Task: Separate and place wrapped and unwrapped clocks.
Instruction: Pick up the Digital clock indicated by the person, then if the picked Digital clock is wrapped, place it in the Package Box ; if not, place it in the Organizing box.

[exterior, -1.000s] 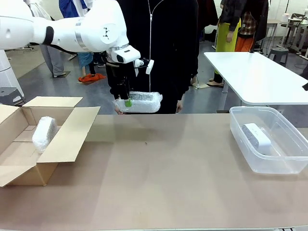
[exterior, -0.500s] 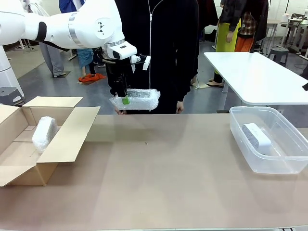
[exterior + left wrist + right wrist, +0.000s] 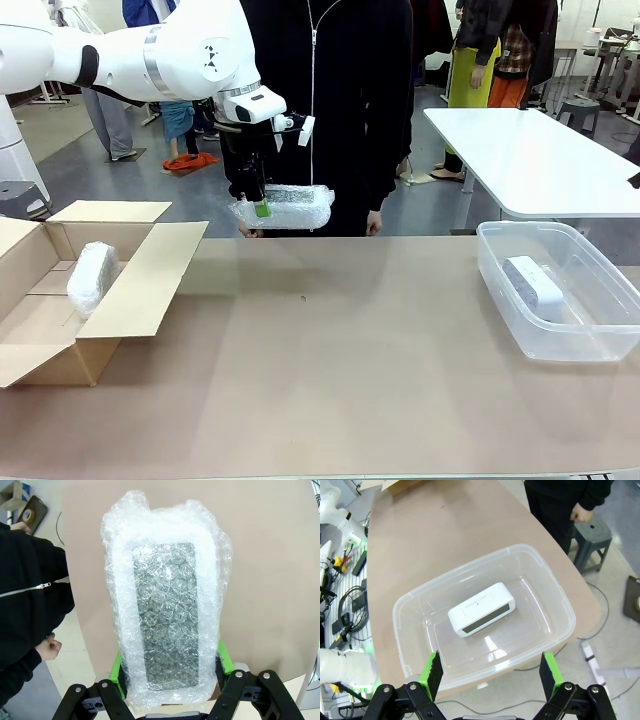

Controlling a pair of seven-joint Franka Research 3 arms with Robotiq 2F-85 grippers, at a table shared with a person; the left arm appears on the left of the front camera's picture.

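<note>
The left gripper is clamped on a bubble-wrapped clock, its green pads pressing the short end of the bundle, and it hangs in the air over the far edge of the desk, just in front of the person in the black zip jacket. Over the last second the arm has drawn the bundle a little toward the robot's left and slightly up, then settled; in the last half second it has barely moved. I read that as the start of the carry toward the open cardboard box at the left edge of the desk, where another wrapped clock already lies inside. From the left wrist view the held clock's dark face shows through the bubbles, lying along the fingers. At the right edge of the desk the clear plastic tub holds the bare white clock, lying flat on the tub's bottom, and the right gripper hovers above it with its jaws spread wide and nothing between them. So the sorting looks nearly finished, with this held bundle and the bare clock left. I can make out no brand, label or writing on the clocks, the box or the tub.
</note>
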